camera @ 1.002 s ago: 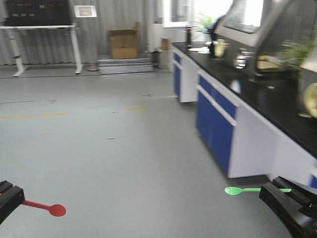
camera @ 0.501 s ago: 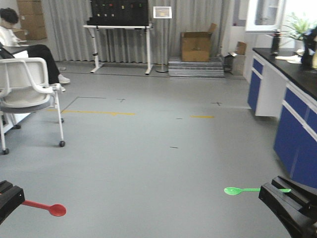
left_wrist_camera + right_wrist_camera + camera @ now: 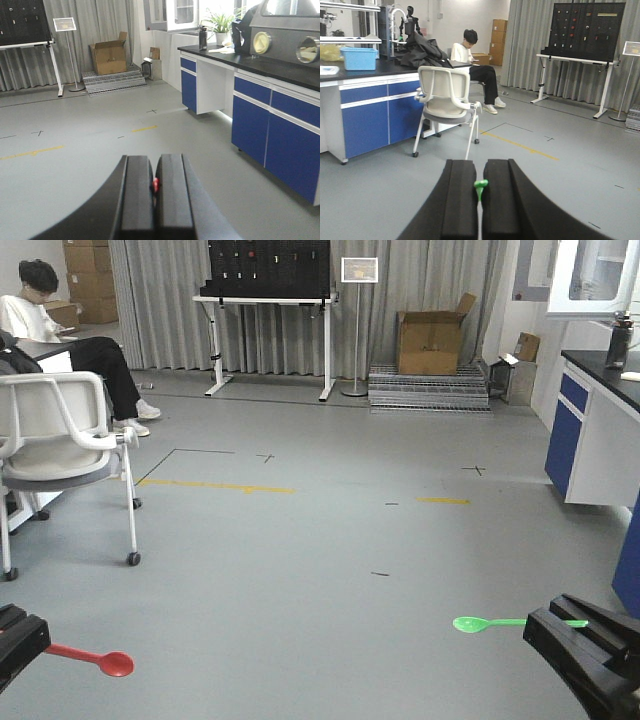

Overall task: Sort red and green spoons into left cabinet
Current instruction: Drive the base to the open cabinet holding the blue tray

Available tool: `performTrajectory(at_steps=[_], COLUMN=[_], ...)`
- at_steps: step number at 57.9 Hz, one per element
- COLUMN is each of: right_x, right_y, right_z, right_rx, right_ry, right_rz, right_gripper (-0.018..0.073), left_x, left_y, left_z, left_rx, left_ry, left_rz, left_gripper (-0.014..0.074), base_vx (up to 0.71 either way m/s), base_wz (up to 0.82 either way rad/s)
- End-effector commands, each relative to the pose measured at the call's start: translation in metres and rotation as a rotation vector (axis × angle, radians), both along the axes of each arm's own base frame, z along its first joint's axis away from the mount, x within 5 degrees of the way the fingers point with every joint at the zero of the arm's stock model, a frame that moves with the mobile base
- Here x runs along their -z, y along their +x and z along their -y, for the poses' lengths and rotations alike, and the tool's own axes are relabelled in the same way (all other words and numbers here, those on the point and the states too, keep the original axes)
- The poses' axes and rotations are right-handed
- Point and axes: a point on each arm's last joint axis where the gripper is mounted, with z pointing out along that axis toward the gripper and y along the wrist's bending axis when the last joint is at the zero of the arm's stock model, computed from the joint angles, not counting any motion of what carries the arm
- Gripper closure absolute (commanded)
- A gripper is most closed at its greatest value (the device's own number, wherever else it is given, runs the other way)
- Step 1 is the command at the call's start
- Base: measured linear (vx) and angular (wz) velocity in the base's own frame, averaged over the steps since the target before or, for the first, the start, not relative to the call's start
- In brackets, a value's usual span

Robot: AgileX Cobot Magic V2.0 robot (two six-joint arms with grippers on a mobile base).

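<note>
Both jaws gripping: L red spoon point(image 3: 110, 663), R green spoon point(image 3: 478, 624).

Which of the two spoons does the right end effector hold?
The slim bright green plastic spoon; the red plastic spoon is in the left end effector.

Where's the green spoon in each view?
Front-facing: lower right, green spoon sticking left out of the right gripper.
Left wrist: not in it.
Right wrist: bottom centre, green sliver between the fingers.
Shared landmark: black pegboard, in all three.
</note>
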Motion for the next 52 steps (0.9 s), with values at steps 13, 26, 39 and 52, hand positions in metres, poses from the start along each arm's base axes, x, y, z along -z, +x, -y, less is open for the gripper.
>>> performTrajectory(at_steps=[13, 26, 39, 52], right_x=[-0.0204, -0.0204, -0.0204, -0.0204], right_y=[-0.001, -0.001, -0.001, -0.001], right_z=[0.0016, 0.0016, 0.0016, 0.0016], right_rx=[0.013, 0.013, 0.013, 0.013], right_ry=[0.042, 0.042, 0.042, 0.042], right_rz=[0.116, 0.116, 0.116, 0.116], right_gripper=[0.0561, 0.0561, 0.0561, 0.0561], left_x=[-0.0192, -0.0192, -0.0192, -0.0192], left_y=[-0.0004, -0.0004, -0.0004, -0.0004], left_z=[-0.0011, -0.0011, -0.0011, -0.0011], left_rx=[-0.011, -0.011, -0.011, -0.011], left_ry=[-0.058, -0.058, -0.058, -0.058], left_rz=[0.094, 0.094, 0.094, 0.094], left_gripper=[0.0596, 0.0596, 0.0596, 0.0596], base_vx=[0.61, 0.63, 0.66, 0.68], base_wz=[-0.03, 0.01, 0.04, 0.01])
